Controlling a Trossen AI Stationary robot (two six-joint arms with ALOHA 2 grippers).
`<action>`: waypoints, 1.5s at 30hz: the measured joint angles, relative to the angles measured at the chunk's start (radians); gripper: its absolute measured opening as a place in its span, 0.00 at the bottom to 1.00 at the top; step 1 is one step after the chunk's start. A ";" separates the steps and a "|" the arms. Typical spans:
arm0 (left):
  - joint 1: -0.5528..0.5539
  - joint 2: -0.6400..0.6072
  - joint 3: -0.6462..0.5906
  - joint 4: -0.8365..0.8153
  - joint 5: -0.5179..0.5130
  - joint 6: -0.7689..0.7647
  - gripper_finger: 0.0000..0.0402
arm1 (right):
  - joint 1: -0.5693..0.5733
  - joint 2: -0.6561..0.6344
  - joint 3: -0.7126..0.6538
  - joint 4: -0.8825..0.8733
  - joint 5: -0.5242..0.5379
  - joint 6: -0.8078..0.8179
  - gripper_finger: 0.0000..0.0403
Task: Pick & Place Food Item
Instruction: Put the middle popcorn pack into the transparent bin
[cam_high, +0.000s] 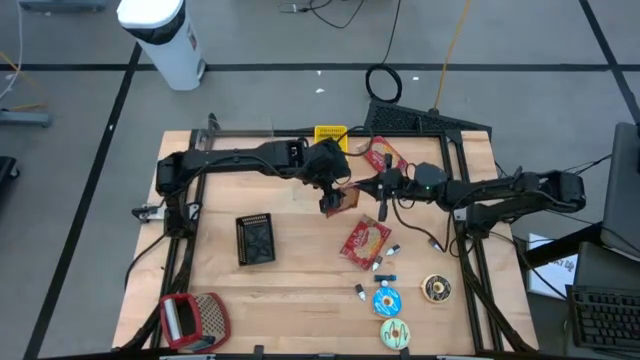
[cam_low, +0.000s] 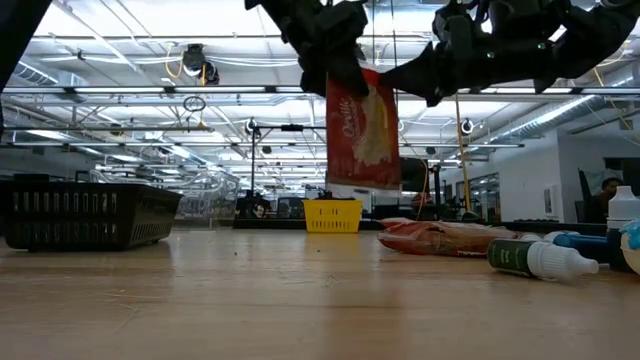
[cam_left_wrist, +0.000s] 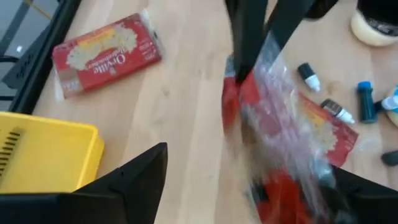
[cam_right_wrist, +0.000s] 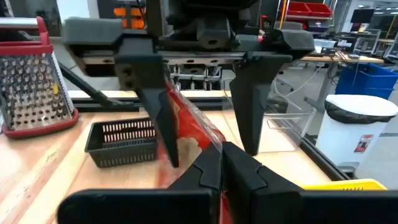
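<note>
Popcorn bag (cam_high: 339, 199), red, is held aloft above the table (cam_high: 290, 270) at centre frame, gripped between the closed fingers of the right end effector (cam_high: 352, 190); the left end effector (cam_high: 333, 200) is spread wide around its upper edge.

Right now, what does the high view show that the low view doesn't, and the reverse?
High only: the red-framed metal grater at the table's near-left corner, and the white bin on the floor. Low only: the red popcorn bag hangs clear of the wooden table. Both: that bag, the black mesh basket, the yellow basket. By the wrist views, the right end effector pinches the bag; the left end effector is open around it.
</note>
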 joint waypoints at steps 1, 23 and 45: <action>0.002 0.000 0.000 -0.012 0.000 -0.002 0.69 | 0.000 -0.001 0.000 -0.002 0.000 -0.004 0.00; 0.002 0.000 0.000 0.012 0.003 0.024 0.32 | -0.022 -0.010 0.000 -0.075 0.002 -0.017 0.00; 0.024 -0.121 0.000 -0.026 -0.074 0.089 0.00 | -0.022 -0.072 -0.003 -0.238 0.194 -0.022 0.24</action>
